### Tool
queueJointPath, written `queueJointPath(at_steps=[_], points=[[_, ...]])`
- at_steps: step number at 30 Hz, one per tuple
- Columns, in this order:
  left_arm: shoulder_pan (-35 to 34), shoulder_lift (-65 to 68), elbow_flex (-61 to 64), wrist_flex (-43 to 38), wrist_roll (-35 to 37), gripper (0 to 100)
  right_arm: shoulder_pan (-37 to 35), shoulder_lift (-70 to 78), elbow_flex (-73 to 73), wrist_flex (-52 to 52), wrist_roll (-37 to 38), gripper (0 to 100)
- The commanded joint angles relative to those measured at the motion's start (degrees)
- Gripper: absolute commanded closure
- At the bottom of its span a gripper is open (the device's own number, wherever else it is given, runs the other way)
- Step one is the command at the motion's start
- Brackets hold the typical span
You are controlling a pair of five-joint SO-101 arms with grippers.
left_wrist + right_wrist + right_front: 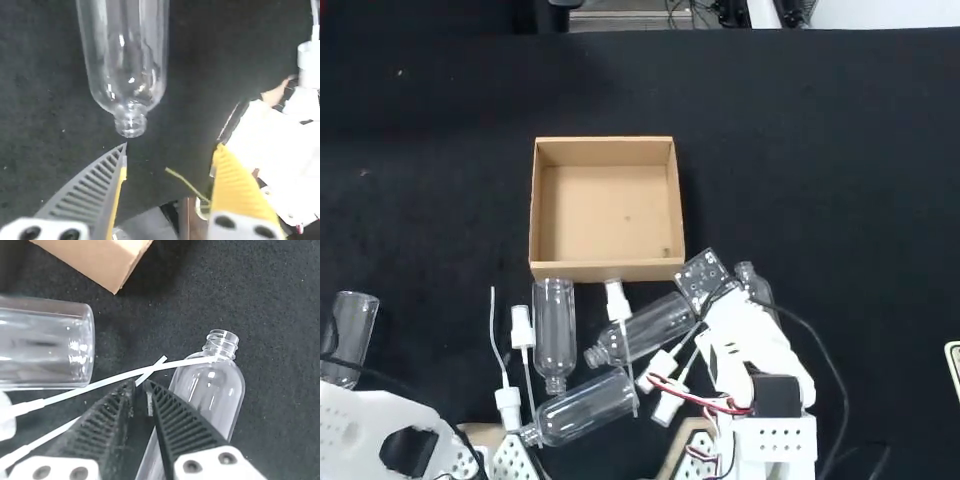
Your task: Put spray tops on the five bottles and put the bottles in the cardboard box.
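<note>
On the black table (840, 150), the left gripper (170, 150) stands spread wide and holds nothing, its tips just short of the open mouth of the far-left bottle (122, 60), which lies uncapped with its neck toward the jaws. Further right, 3 more bare bottles (553, 330) lie on their sides just in front of the open cardboard box (605, 205), which has nothing in it. Loose spray tops (523, 328) are scattered among them. At right, the right gripper (140, 385) has its fingers pressed almost together, low beside the 5th bottle (210, 385) and near the box's corner. 2 thin dip tubes (100, 385) cross right at its tips, but neither is pinched. The likeliest trouble is a snag: a tube caught at those tips could bend or drag its spray top out of place. The round, smooth bottles could also roll or slip away if a jaw nudges one off-centre, and the far-left one may shoot clear if squeezed on its taper.
</note>
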State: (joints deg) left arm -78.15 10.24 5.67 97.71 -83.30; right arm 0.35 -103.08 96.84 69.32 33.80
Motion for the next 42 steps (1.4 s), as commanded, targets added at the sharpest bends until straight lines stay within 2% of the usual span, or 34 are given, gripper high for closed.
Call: queueJointPath(at_steps=[1, 5, 7, 12, 15, 22, 29, 35, 38, 42], points=[[-0.75, -3.43, 3.38, -10.11, -2.99, 75, -0.44, -3.65, -0.31, 0.26, 0.35, 98.6], [-1.19, -3.52, 12.18, -27.69, 1.05, 75, -0.44, -3.65, -0.31, 0.26, 0.35, 98.6], [-1.01, -3.87, 14.99, -31.12, 2.37, 75, -0.44, -3.65, -0.31, 0.26, 0.35, 98.6], [0.4, -7.65, 18.86, -32.53, 2.9, 75, -0.44, -3.56, -0.31, 0.26, 0.35, 98.6], [0.84, -10.29, 18.86, -34.64, 5.71, 75, -0.44, -3.56, -0.31, 0.35, 0.35, 98.6], [0.92, -12.22, 20.0, -45.19, 9.76, 75, -0.44, -4.0, -0.31, 1.41, 0.35, 98.6], [0.66, -12.31, 20.0, -54.07, 18.2, 75, -0.44, -4.0, -0.31, 1.41, 0.35, 98.6], [0.75, -12.4, 20.0, -56.18, 19.96, 75, -0.44, -4.0, -0.31, 1.41, 0.35, 98.6], [0.92, -12.48, 19.21, -55.91, 24.53, 75, -0.44, -4.0, -0.31, 1.41, 0.35, 98.6], [1.1, -12.31, 14.55, -55.91, 34.55, 75, -0.44, -4.0, -0.31, 1.41, 0.35, 98.6]])
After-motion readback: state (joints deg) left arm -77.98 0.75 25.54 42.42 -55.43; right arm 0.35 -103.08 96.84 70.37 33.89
